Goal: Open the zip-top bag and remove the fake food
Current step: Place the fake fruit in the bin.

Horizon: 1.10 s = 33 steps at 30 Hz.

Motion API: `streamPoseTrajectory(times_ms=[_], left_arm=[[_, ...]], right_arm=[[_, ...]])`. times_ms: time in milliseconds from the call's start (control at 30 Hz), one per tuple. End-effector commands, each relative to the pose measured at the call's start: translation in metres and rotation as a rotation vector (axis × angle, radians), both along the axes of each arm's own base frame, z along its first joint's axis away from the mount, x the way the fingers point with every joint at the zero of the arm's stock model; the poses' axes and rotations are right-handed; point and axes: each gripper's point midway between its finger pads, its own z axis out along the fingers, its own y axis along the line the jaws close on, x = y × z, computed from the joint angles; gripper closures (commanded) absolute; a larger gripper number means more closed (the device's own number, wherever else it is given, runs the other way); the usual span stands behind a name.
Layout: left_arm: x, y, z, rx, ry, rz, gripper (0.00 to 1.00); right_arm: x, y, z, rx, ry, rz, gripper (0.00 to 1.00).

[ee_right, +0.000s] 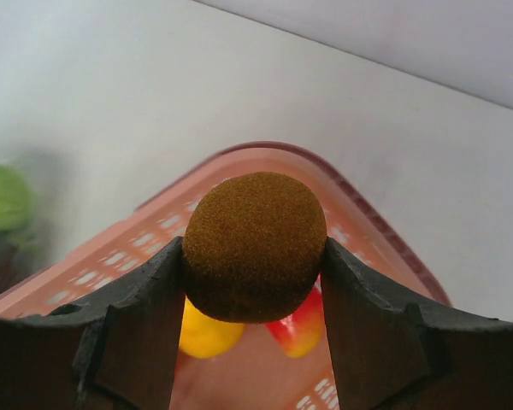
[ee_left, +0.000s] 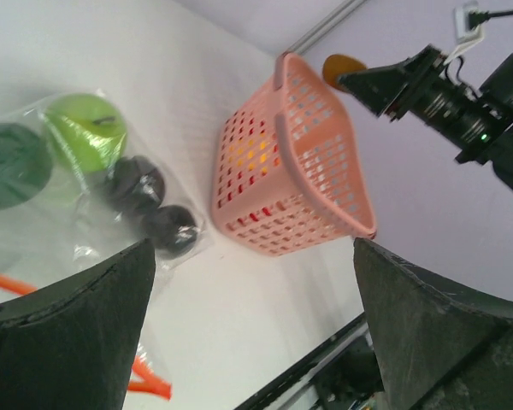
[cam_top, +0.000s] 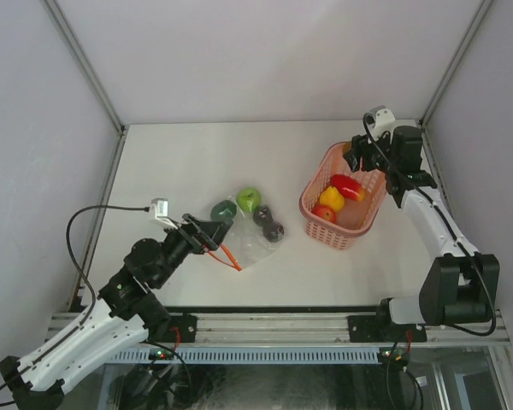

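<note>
**Holding a brown piece above the basket, bag not yet emptied**

In the top view we see the clear, crinkly zip-top bag [cam_top: 250, 243] lying on the white tabletop [cam_top: 171, 171] at centre frame, with its orange-red zip strip [cam_top: 229, 255] toward the lower left. A light green round fruit [cam_top: 249, 200], a dark green piece [cam_top: 224, 209] and two blackish pieces [cam_top: 269, 223] sit at its upper end. The left gripper [cam_top: 212, 229] sits just beside the strip with its jaws spread wide, grasping nothing. At right, the pink perforated plastic basket [cam_top: 349, 232] holds red and yellow pieces [cam_top: 335, 195], and the right gripper [cam_top: 363, 155] hangs above its upper rim.

In the left wrist view, the green and blackish pieces lie under plastic film at the left, so we judge them to be inside the bag. The basket stands at centre frame.

In the right wrist view, the jaws clench a brown fuzzy ball [ee_right: 255, 246] directly above the basket.

We judge the step in hand to be depositing this piece. Next, the right jaws should release it over the basket. After that the left gripper will need to pin the bag so the remaining pieces can be drawn out.
</note>
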Motion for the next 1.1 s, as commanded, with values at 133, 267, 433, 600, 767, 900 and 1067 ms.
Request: streamPoseTrajectory(times_ms=[133, 267, 433, 600, 767, 900, 1067], left_arm=[[-0.012, 0.02, -0.05, 0.16, 0.084, 0.009, 0.0], [-0.014, 0.027, -0.061, 0.187, 0.107, 0.029, 0.01], [-0.016, 0.037, -0.073, 0.208, 0.131, 0.061, 0.03], [-0.017, 0.042, -0.077, 0.21, 0.141, 0.081, 0.05], [-0.017, 0.046, -0.086, 0.218, 0.16, 0.097, 0.09], [-0.019, 0.045, -0.094, 0.215, 0.176, 0.09, 0.11], [-0.019, 0.047, -0.097, 0.227, 0.174, 0.098, 0.11]], right_arm=[[0.032, -0.044, -0.021, 0.004, 0.025, -0.25, 0.9], [0.03, -0.034, -0.029, 0.002, 0.046, -0.181, 0.9], [0.021, -0.02, -0.037, -0.021, 0.063, -0.057, 0.89], [0.015, -0.011, -0.041, -0.036, 0.071, 0.023, 0.8], [0.006, -0.009, -0.052, -0.129, 0.105, 0.125, 0.76], [-0.023, -0.004, -0.048, -0.291, 0.138, 0.354, 0.78], [-0.048, 0.003, -0.057, -0.445, 0.211, 0.498, 0.78]])
